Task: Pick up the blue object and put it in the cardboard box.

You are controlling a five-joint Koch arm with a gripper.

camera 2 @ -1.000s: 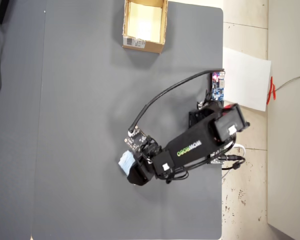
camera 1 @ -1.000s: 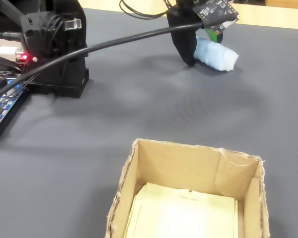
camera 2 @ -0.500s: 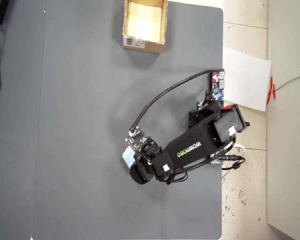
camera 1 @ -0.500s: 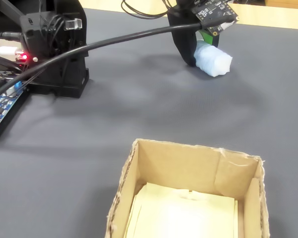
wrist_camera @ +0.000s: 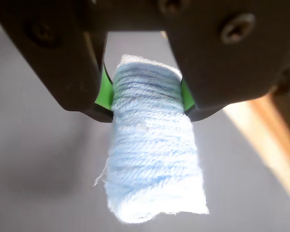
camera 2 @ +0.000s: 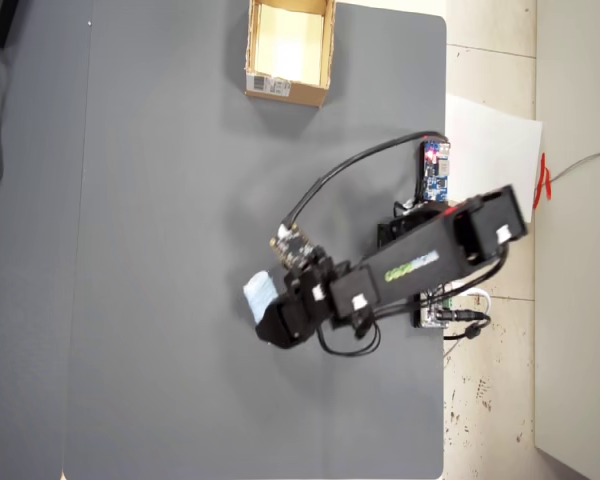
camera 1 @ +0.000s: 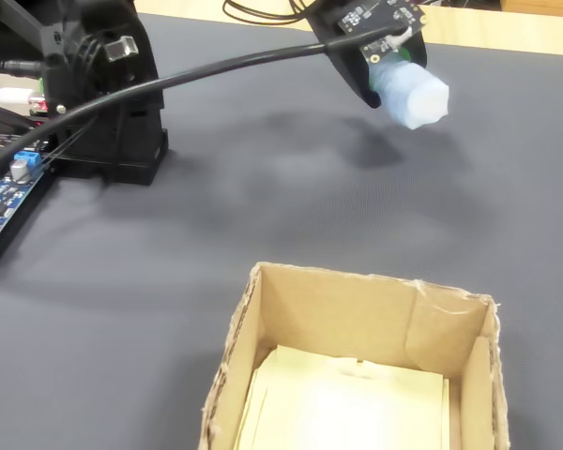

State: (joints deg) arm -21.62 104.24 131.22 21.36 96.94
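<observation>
The blue object (wrist_camera: 152,164) is a pale blue woolly block held between the green-padded jaws of my gripper (wrist_camera: 146,99), which is shut on its upper part. In the fixed view the blue object (camera 1: 413,94) hangs in the air above the grey mat, held by the gripper (camera 1: 385,70) at the top right. From overhead, the blue object (camera 2: 259,293) sticks out left of the gripper (camera 2: 276,305) near the mat's middle. The cardboard box (camera 2: 288,88) stands open at the mat's top edge, far from the gripper; the box (camera 1: 253,328) shows a pale yellowish floor.
The black arm base (camera 1: 103,103) and a blue circuit board (camera 1: 5,192) sit at the left of the fixed view. A black cable (camera 1: 197,70) runs from base to wrist. The grey mat (camera 2: 160,250) ends at its right edge (camera 2: 445,150), with pale floor beyond.
</observation>
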